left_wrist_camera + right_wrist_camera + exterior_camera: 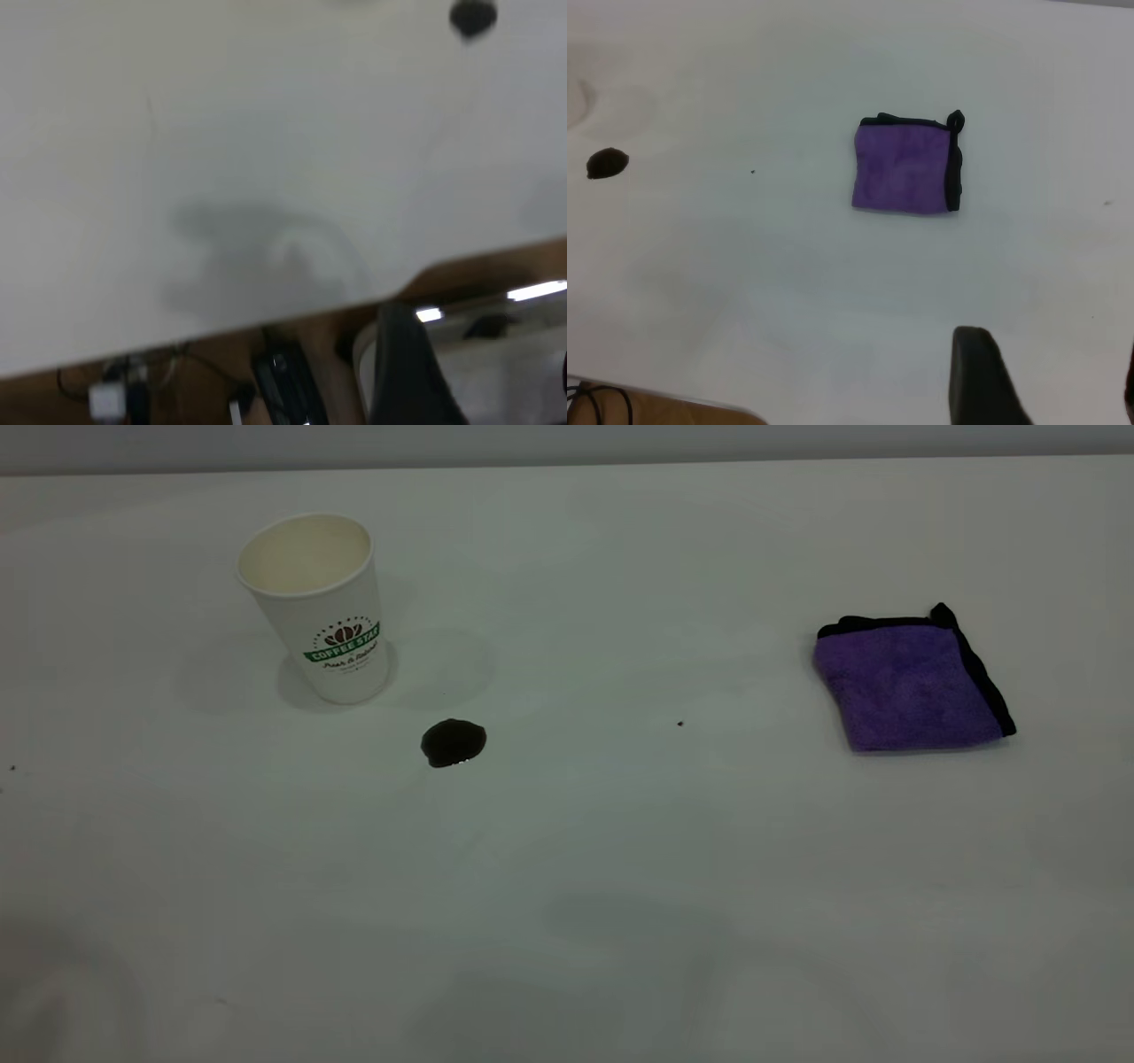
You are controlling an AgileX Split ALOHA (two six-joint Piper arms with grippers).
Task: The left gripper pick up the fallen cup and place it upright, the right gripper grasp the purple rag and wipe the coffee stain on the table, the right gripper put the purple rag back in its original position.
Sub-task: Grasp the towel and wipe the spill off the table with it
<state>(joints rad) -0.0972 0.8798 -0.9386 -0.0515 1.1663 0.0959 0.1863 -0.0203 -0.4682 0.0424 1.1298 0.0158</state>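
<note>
The cup (319, 602) stands upright at the back left of the table (567, 868), mouth up and logo facing the camera. The coffee stain (454, 742) lies just in front and to the right of it, also visible as coffee stain (472, 18) and coffee stain (607, 163). The purple rag (912, 682) lies folded flat at the right, also in the right wrist view as rag (908, 168). Neither arm shows in the exterior view. The left gripper (483, 354) is open and empty over the table's near edge. The right gripper (1052, 354) is open and empty, short of the rag.
A tiny dark speck (679, 724) sits between the stain and the rag. The table's near edge (266, 314) crosses the left wrist view, with cables and brown structure (283, 381) below it.
</note>
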